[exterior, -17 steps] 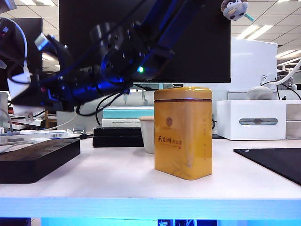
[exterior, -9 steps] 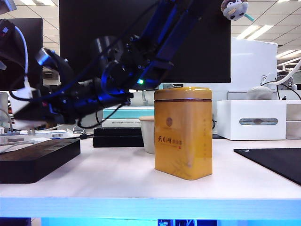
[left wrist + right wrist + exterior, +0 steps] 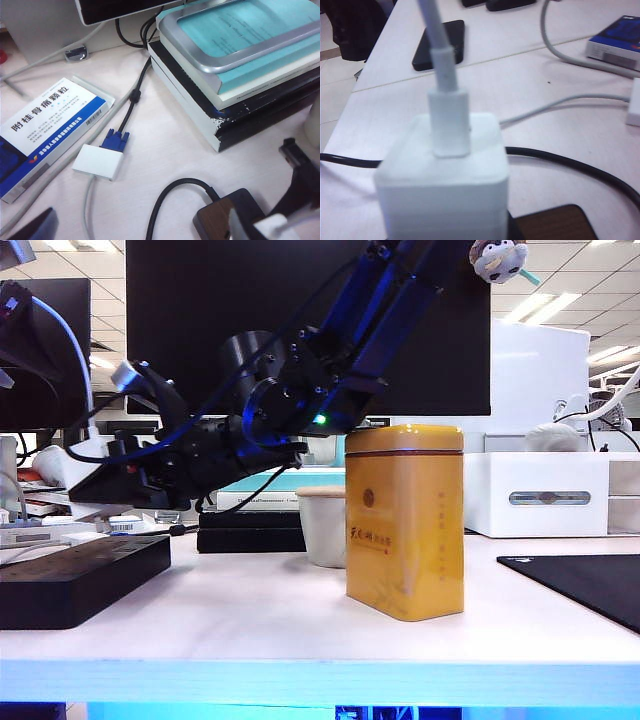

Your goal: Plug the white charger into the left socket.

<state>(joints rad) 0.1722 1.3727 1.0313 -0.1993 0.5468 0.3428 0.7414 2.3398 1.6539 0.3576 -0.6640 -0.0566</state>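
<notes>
The white charger (image 3: 445,185) fills the right wrist view, with its thin white cable (image 3: 437,45) rising from the top. My right gripper (image 3: 95,480) reaches across to the left of the exterior view and is shut on the charger (image 3: 55,465), which hangs just above the black power strip (image 3: 70,575). A corner of the strip (image 3: 555,222) shows beside the charger. The left socket cannot be made out in any view. In the left wrist view the strip's end (image 3: 225,220) and the charger (image 3: 272,225) lie ahead. My left gripper (image 3: 142,235) is open, both fingertips (image 3: 30,227) showing.
A yellow tin (image 3: 405,525) and a white mug (image 3: 322,525) stand mid-table. Stacked books (image 3: 235,75) lie behind the strip, with a medicine box (image 3: 45,130), a white VGA adapter (image 3: 100,160) and a black power cable (image 3: 165,200) close by. A black mat (image 3: 590,585) lies at right.
The right gripper has sunk with the charger toward the power strip and the arm has shifted right. The yellow tin stands slightly further right than before.
</notes>
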